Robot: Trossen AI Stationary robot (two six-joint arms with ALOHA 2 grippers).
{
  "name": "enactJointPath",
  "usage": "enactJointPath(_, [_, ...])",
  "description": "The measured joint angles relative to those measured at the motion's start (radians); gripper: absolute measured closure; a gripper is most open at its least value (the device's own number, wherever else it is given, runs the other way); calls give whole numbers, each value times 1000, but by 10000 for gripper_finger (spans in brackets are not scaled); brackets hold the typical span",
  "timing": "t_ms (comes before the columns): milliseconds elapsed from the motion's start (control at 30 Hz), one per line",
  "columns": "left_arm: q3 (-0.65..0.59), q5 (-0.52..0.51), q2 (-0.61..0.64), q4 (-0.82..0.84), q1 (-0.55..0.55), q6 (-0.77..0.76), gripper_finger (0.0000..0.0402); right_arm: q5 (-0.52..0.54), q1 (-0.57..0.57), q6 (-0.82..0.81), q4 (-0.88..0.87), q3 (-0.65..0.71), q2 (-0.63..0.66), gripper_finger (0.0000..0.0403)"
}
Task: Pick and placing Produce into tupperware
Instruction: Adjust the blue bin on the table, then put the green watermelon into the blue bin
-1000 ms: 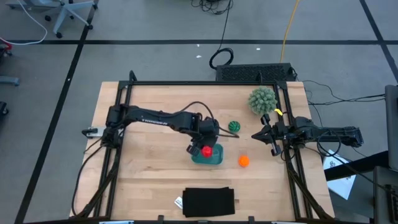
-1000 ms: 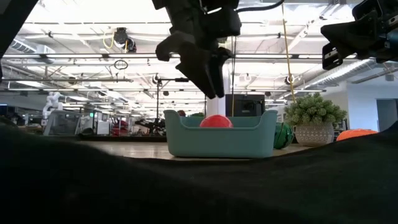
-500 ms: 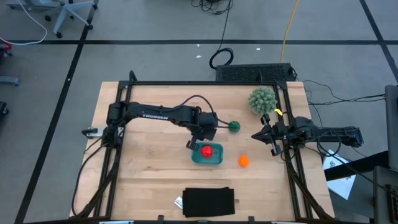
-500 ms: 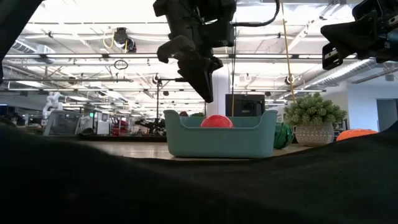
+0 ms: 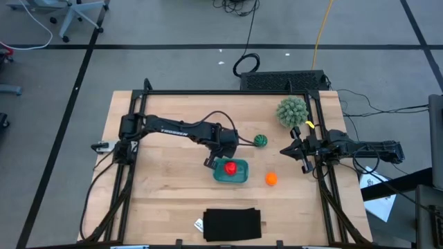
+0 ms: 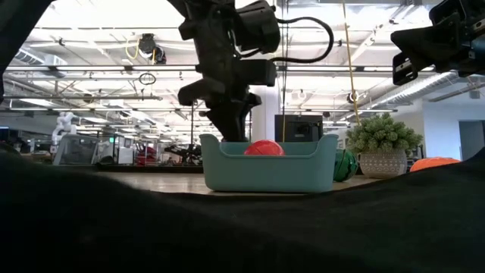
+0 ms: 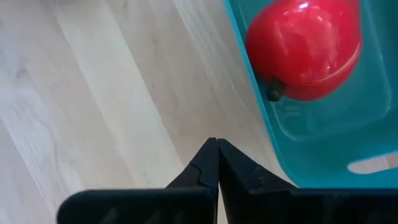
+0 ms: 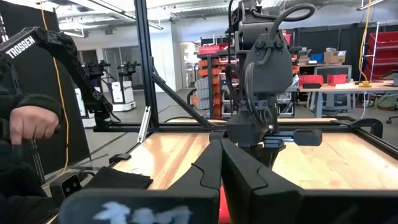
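The teal tupperware stands on the table's middle and holds the red piece, which lies on its floor. The dark green ball lies on the wood beyond it, the orange ball to its right. My left gripper is shut and empty just outside the tupperware's left wall, its tips over bare wood. My right gripper is shut and empty, held up at the table's right side.
A large pale green potted plant stands at the far right. A flat black rectangle lies at the near edge. A person's hand shows beyond the table's left side in the right wrist view. Bare wood lies left of the tupperware.
My left gripper has moved off from above the tupperware toward the table's left edge and has come down beside the container's wall. The red piece has stayed in the tupperware.
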State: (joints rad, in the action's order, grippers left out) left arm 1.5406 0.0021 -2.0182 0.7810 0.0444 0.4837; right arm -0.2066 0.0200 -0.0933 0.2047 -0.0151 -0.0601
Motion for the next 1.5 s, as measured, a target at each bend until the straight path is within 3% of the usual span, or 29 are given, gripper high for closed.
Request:
enactJointPath(600, [0,3,0,26,-54,-22,401,0,0,0,0,0,0,403])
enactJointPath(967, [0,-93,5,19,-52,9,401,0,0,0,0,0,0,403])
enactJointPath(1133, [1,-192,5,9,-52,11,401,0,0,0,0,0,0,403])
enactJointPath(1500, [1,-192,53,-63,-50,37,401,0,0,0,-1,0,0,403])
